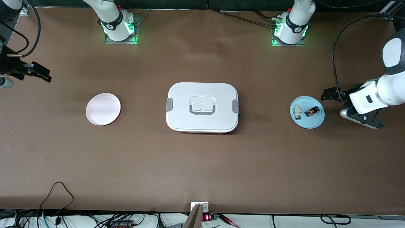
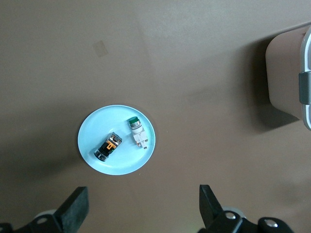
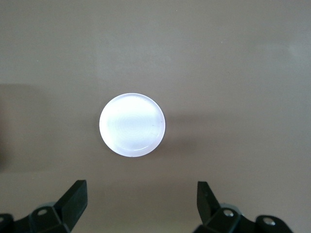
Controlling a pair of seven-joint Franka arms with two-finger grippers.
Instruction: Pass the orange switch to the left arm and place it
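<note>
The orange switch lies on its side on a light blue plate toward the left arm's end of the table, beside a white-and-green switch. It also shows in the left wrist view. My left gripper hangs open and empty in the air just off that plate's edge, and shows in its own view. My right gripper is open and empty, up by the right arm's end of the table, and shows in its own view. The white box sits mid-table between the plates.
A pale pink plate lies toward the right arm's end, also in the right wrist view. The box's edge shows in the left wrist view. Cables run along the table edge nearest the front camera.
</note>
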